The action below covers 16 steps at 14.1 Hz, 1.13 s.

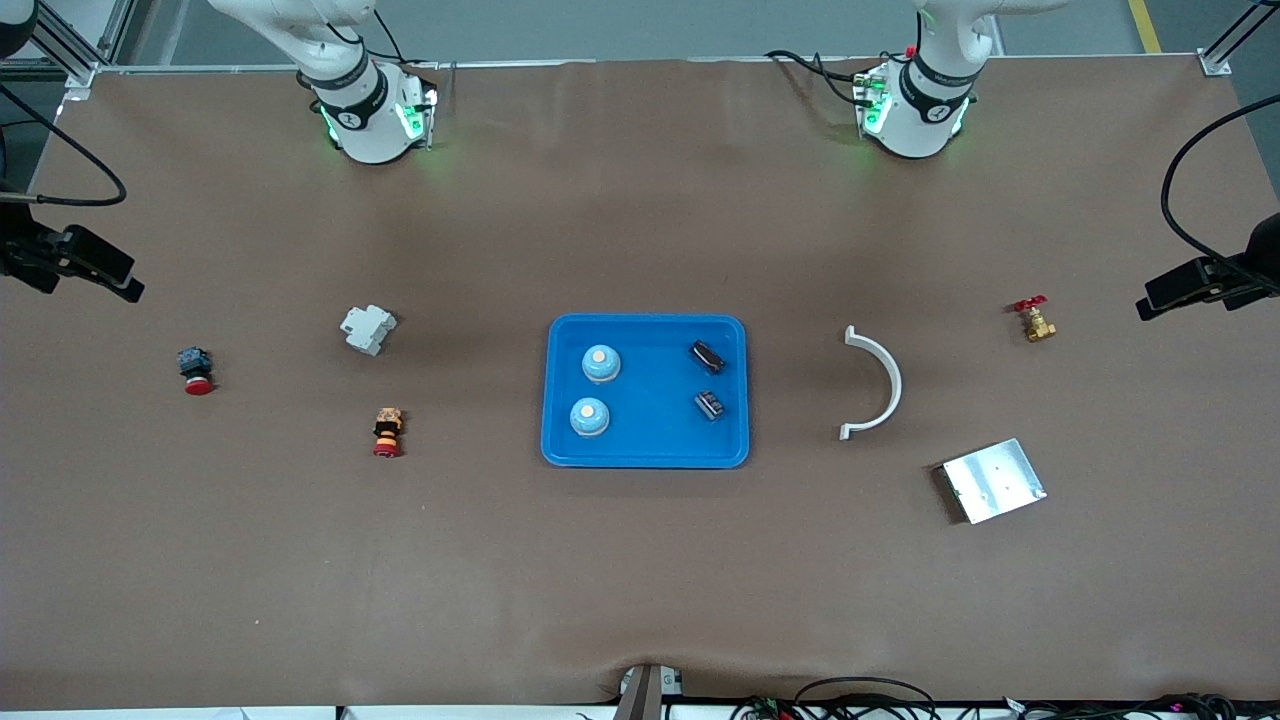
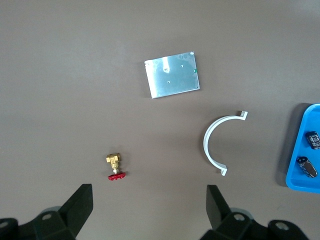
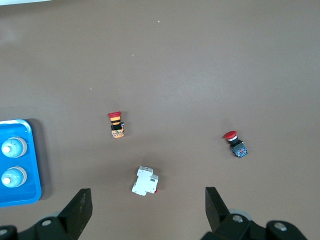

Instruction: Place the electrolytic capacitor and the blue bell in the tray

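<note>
Capacitors, two dark stubby cylinders, already lie in the tray, toward the left arm's end of it; I see each resting on its side. Two blue bells, glossy domes with pale buttons, sit at the right arm's end of the tray. By my reading nothing remains to carry. My left gripper hangs wide and empty over bare table near the brass valve, white plastic clip and metal plate. My right gripper hangs wide and empty above the white breaker, waiting.
</note>
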Tool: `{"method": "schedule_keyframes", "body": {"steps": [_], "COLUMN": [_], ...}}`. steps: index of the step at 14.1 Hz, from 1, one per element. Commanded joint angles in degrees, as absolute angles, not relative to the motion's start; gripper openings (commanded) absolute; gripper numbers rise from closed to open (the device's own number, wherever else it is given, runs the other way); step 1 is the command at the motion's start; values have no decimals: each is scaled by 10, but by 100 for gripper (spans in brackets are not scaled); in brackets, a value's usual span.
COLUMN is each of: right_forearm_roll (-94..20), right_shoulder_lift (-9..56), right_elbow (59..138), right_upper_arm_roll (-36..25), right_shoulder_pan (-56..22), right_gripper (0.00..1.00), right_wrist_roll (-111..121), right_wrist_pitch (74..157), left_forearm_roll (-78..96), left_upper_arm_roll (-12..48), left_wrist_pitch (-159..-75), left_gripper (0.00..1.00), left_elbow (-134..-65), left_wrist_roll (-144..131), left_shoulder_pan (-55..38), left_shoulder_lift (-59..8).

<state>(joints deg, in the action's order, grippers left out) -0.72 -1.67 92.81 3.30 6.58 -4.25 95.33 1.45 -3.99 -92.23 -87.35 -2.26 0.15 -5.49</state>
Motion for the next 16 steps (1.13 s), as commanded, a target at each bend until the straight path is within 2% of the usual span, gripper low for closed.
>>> {"method": "schedule_keyframes", "body": {"steps": [1, 6, 16], "right_forearm_roll": [4, 4, 4], "right_shoulder_lift": [-33, -32, -31], "right_elbow": [941, 943, 943], "right_upper_arm_roll": [33, 33, 33], "right_shoulder_pan": [62, 61, 58], "right_gripper": [100, 100, 100], "right_wrist_roll": [-38, -38, -37], "right_wrist_pitch": [952, 954, 957], "left_forearm_roll": [8, 8, 8], "left_upper_arm_roll": [-20, 4, 4], "left_wrist_pitch": [-932, -940, -977], "left_gripper": [100, 100, 100], "left_elbow": [-867, -874, -871], "left_wrist_roll": [-23, -32, -32], "left_shoulder_pan": [-2, -2, 4], "left_shoulder_lift": [-48, -31, -35]}}
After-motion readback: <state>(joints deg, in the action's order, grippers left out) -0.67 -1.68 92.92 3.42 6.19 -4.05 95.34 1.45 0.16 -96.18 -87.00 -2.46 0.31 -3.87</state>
